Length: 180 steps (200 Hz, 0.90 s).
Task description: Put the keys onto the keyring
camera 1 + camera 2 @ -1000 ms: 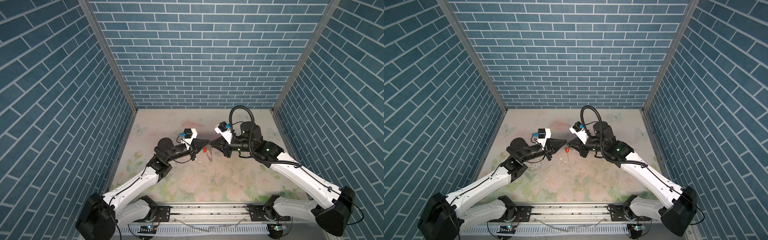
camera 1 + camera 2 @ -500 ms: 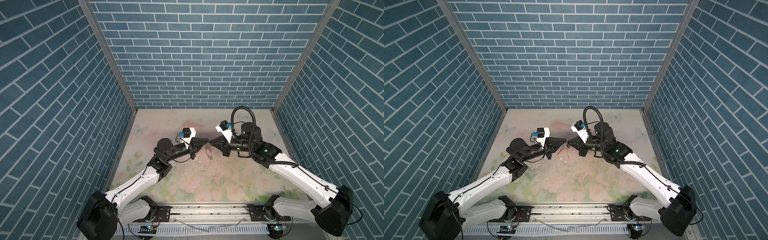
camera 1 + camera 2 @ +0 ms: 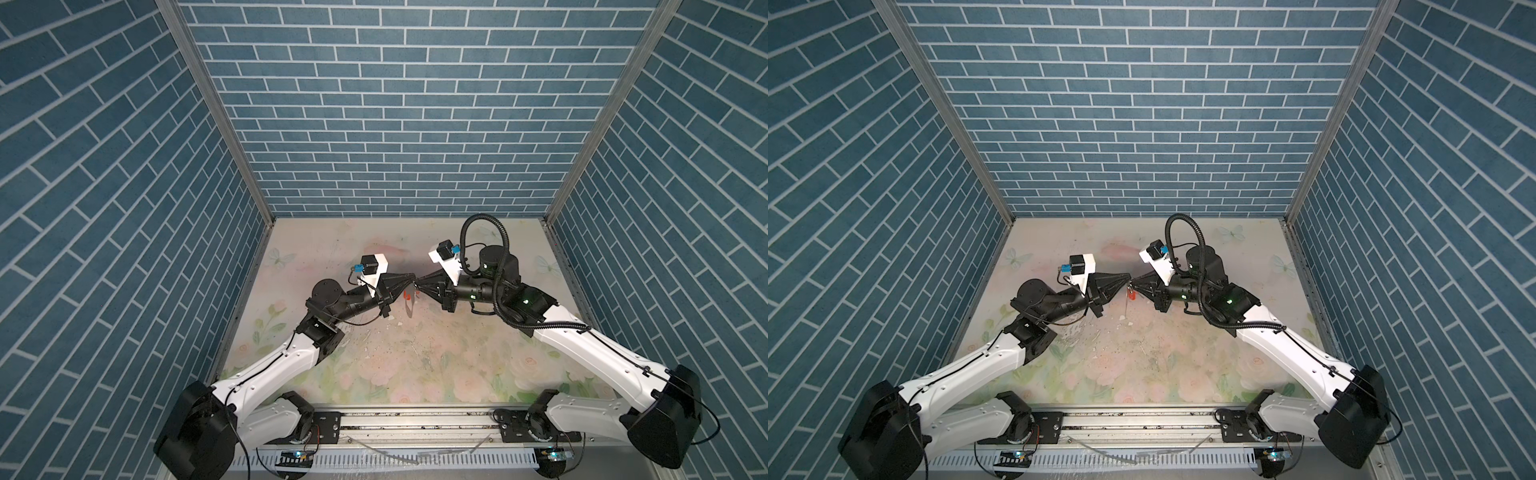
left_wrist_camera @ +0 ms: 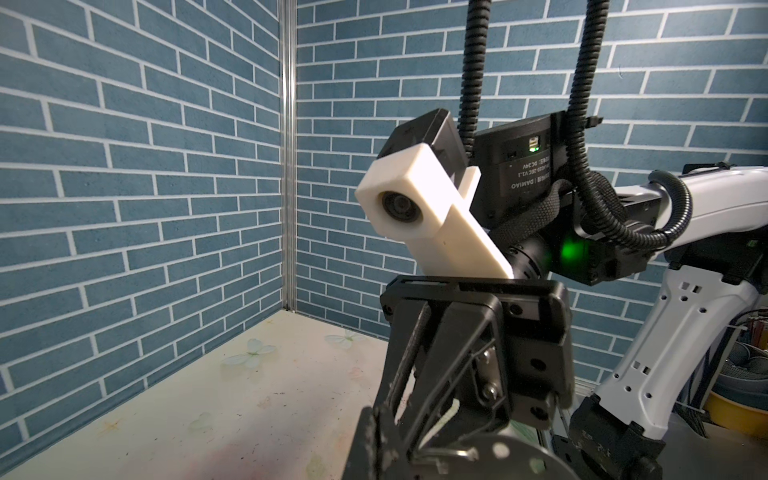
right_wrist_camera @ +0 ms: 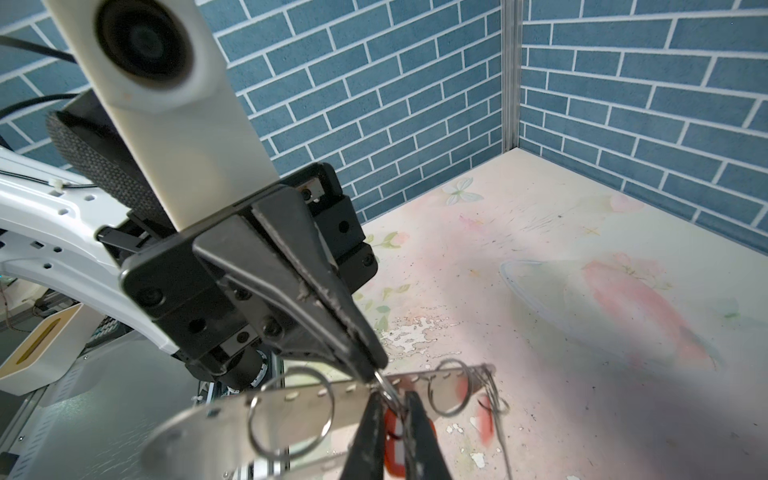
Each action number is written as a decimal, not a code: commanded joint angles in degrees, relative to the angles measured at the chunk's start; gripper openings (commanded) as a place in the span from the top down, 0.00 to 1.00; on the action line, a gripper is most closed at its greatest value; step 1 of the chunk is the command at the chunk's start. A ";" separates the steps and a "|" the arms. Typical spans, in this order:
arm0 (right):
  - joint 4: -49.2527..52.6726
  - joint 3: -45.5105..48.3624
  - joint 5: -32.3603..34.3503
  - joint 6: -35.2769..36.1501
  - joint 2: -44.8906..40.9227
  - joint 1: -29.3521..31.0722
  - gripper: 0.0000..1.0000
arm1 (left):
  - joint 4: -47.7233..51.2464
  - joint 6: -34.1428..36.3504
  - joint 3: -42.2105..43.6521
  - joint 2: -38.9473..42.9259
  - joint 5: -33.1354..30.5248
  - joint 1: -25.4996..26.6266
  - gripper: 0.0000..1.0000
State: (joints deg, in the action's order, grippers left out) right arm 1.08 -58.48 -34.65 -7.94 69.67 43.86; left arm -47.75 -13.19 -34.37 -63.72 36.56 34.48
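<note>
Keyring point(image 5: 291, 399), ringed metal strip, clamped aloft over the table point(image 5: 582, 291) by the closed left gripper point(image 5: 370, 368), with a red-tagged key point(image 5: 395, 440) pinched in the near-closed right gripper point(image 5: 392, 399) beside a small ring; likely risks: tips collide, the strip swings, the key slips.

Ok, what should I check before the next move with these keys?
1. Left gripper shut on keyring: ok.
2. Keyring held clear of table: ok.
3. Right gripper tips at the keyring's edge, beside the left's: ok.
4. Right gripper's grip: cannot tell.
5. Key hanging by right gripper, threaded on: cannot tell.
6. Second key at keyring's far end, attached: cannot tell, blurred.
</note>
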 commanded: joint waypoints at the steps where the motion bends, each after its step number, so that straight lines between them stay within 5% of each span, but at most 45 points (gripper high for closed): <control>1: -0.26 2.47 -5.24 -1.59 1.60 2.59 0.87 | -7.96 -1.27 -0.09 -0.59 -1.70 0.33 1.00; 68: -1.70 2.31 -4.93 -2.00 1.67 3.39 0.87 | -10.51 -2.29 0.80 -1.17 -2.28 0.33 1.00; 108: 2.51 2.91 0.58 0.22 -1.72 3.49 0.88 | -10.32 -2.73 0.94 -1.03 -1.71 -0.13 1.00; 180: 10.14 4.26 9.71 3.77 -11.18 3.42 0.73 | -10.01 -4.68 0.19 -0.54 0.83 -1.99 1.00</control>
State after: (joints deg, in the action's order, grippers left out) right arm 8.34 -55.96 -29.26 -6.74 61.41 47.11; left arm -55.40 -16.56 -33.91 -65.06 35.97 33.36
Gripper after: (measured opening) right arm 0.249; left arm 0.045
